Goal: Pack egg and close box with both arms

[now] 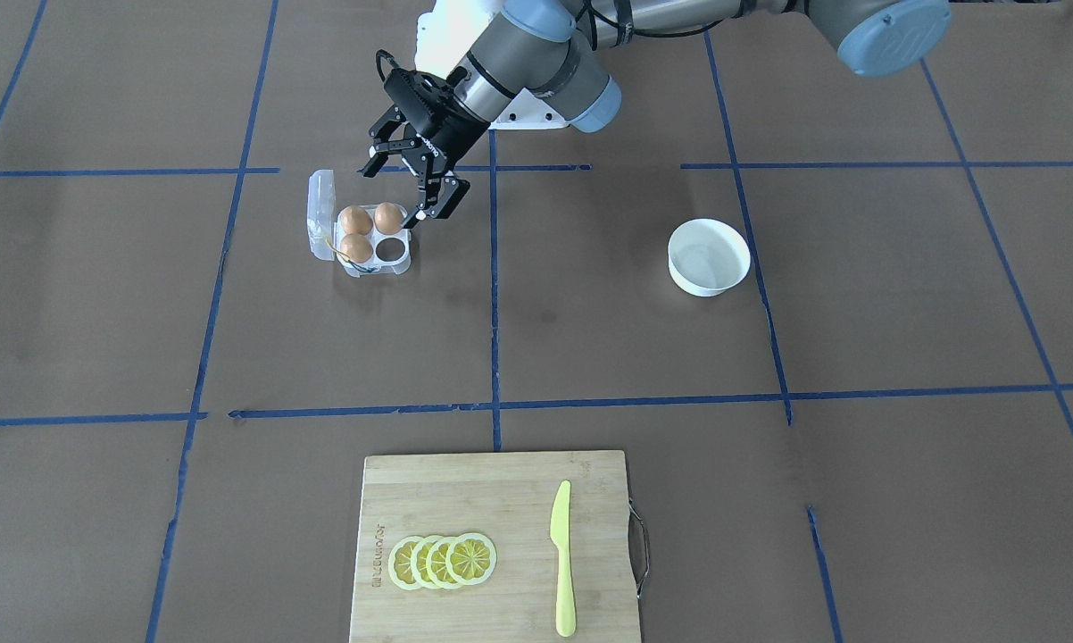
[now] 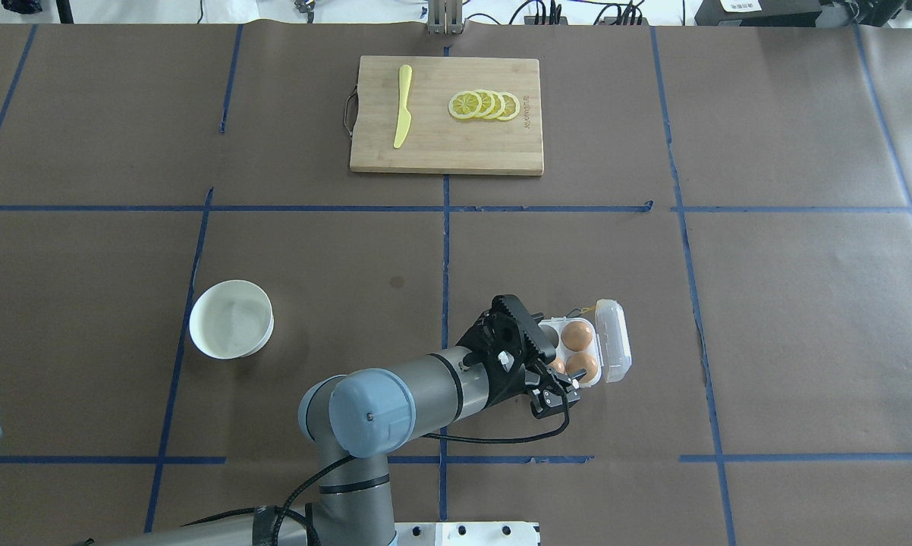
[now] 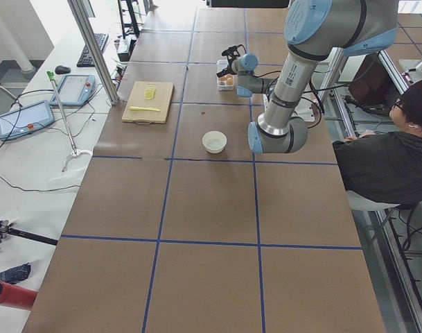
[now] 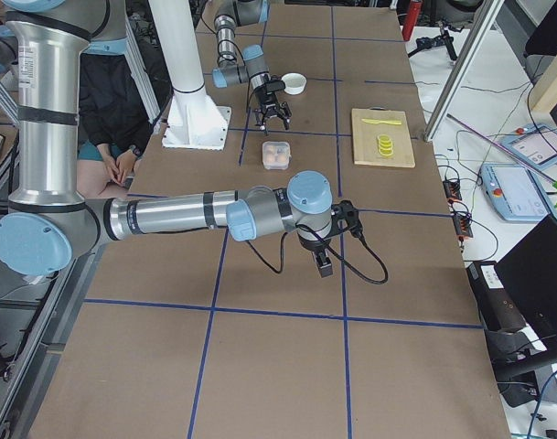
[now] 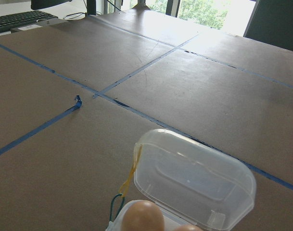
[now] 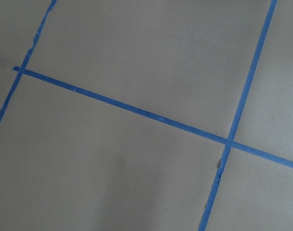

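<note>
- L arm (image 1: pixel 536 67): nearer by far; L jaws (image 1: pixel 409 190) spread, empty, hovering over box.
- R arm (image 4: pixel 187 215): well apart from box; can't tell if R jaws (image 4: pixel 323 263) are spread.
- Box (image 1: pixel 394 261) on bench (image 1: pixel 590 339): just below L jaws; lid (image 1: pixel 321 214) stands open on side away from them, hinge crosswise to L reach.
- 3 eggs (image 1: pixel 355 220) seated; 1 cup (image 1: pixel 391 247) empty.

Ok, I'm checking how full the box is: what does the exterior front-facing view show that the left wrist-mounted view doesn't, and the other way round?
Only the front-facing view shows all four cups of the box: three eggs and one empty cup, with the left gripper open close by the box. Only the wrist view shows, close up, the yellow string running down from the lid. Both show the lid open and eggs inside the box.
</note>
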`<state>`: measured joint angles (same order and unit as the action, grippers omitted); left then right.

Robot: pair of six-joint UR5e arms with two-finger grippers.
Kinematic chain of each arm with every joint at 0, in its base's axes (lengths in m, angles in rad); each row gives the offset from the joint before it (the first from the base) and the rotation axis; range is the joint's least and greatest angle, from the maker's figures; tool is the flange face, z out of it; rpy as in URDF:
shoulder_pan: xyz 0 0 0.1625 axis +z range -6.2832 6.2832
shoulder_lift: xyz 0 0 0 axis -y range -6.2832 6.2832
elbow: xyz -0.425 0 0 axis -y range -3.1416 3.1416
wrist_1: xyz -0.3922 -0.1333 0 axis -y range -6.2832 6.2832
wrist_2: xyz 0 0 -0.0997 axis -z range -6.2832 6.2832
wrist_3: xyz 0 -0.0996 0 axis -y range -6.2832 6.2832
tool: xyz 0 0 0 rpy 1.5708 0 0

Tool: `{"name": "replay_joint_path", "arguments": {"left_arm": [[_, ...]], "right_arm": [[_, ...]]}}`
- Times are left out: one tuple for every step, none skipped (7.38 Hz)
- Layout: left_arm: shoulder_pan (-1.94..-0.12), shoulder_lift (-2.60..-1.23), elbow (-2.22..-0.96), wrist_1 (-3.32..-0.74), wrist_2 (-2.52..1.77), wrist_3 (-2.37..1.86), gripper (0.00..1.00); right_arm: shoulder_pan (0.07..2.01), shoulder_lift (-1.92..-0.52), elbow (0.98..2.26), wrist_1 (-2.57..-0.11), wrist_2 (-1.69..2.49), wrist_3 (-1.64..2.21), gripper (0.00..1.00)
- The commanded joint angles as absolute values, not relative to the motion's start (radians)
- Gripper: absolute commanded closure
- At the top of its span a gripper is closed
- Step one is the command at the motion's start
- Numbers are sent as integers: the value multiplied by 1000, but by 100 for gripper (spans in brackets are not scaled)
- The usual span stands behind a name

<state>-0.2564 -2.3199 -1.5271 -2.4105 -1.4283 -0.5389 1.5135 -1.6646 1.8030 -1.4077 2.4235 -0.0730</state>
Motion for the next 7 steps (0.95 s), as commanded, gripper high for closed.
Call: {"name": "replay_joint_path", "arguments": {"left_arm": [[-378, -2248, -1717, -2083, -1582, -621, 0], [-455, -2197, -1800, -1956, -1694, -629, 1], [-542, -2166, -1880, -1807, -1757, -626, 1], [-671, -2155, -1911, -1667, -1860, -615, 1], [-786, -2126, -1936, -1613, -1915, -600, 0], [-855, -2043, -1953, -1611, -1971, -528, 0], [-935, -1960, -1948, -1608, -2030, -438, 0]], "right_arm": [[1514, -1666, 1802, -1408, 2422, -74, 0], [1514, -1669, 1801, -1408, 2424, -74, 0], [1514, -1669, 1802, -1407, 2422, -74, 0], [1514, -1670, 1802, -1408, 2419, -74, 0], [1514, -1671, 1804, -1408, 2416, -74, 0], [1514, -1672, 1804, -1408, 2416, -58, 0], [1514, -1671, 1807, -1407, 2416, -39, 0]]}}
